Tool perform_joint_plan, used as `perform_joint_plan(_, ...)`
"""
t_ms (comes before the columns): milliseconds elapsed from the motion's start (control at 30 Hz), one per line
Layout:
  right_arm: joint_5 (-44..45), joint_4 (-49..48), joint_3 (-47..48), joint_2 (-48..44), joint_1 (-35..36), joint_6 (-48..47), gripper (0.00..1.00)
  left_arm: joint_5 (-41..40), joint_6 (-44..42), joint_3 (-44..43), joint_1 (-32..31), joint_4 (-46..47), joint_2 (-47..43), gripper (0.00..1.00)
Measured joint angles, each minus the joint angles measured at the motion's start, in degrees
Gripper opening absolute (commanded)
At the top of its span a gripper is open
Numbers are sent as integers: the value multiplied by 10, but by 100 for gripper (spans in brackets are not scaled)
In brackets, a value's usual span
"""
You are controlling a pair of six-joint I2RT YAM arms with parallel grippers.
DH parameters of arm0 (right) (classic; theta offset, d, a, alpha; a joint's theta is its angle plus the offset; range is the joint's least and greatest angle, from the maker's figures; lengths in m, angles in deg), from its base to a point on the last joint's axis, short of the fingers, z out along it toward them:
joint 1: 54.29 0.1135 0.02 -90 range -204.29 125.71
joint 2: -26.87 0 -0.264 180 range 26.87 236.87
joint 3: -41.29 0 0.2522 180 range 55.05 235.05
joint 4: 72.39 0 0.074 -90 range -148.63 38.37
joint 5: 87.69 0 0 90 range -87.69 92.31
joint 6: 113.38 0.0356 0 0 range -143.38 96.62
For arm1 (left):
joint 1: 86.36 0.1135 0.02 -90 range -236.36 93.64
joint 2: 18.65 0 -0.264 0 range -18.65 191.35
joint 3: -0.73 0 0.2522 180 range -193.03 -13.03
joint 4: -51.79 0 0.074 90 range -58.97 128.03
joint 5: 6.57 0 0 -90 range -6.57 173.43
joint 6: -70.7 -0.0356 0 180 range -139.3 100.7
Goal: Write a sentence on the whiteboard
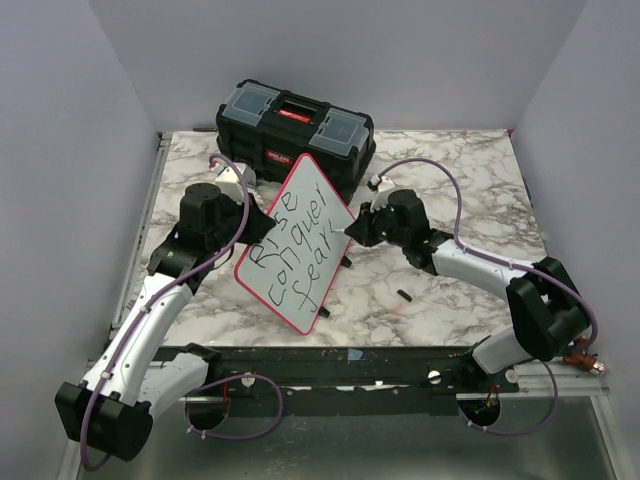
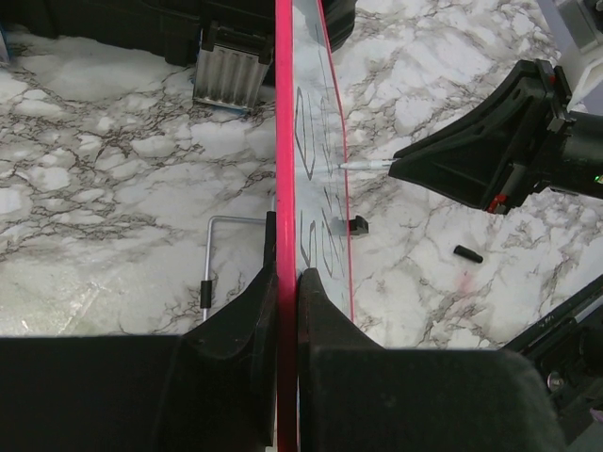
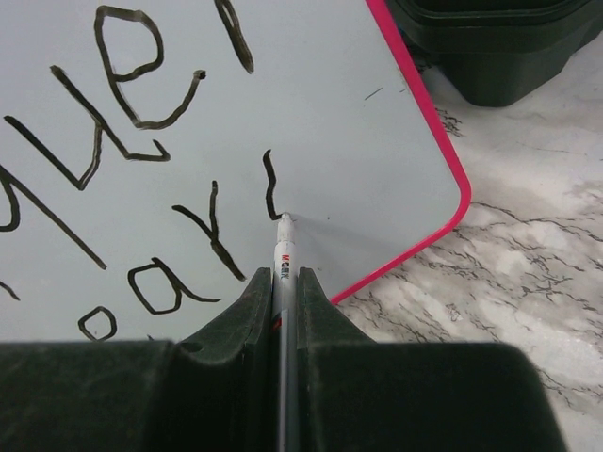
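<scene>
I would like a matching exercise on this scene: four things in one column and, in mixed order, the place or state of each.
1 whiteboard
2 marker pen
3 toolbox
4 small black cylinder

A lies loose on the marble table
B edge clamped in the left fingers
C stands closed at the far table edge
D tip on the whiteboard, in the right fingers

Pairs: 1-B, 2-D, 3-C, 4-A

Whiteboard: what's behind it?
The black toolbox stands behind the whiteboard, part of its front covered. Left wrist view shows a bent metal rod on the table there.
</scene>
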State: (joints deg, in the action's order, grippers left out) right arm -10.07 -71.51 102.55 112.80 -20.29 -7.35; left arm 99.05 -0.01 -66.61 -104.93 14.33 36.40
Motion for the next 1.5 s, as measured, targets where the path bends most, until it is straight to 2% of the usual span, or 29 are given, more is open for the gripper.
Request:
perform_joint_plan(433, 42, 2, 23, 22, -2, 0, 1, -7, 0, 0, -2, 2, 2, 0)
perform_joint_plan(1500, 14, 1, -24, 19, -10, 24, 1, -10, 0, 0, -3, 2, 0, 0)
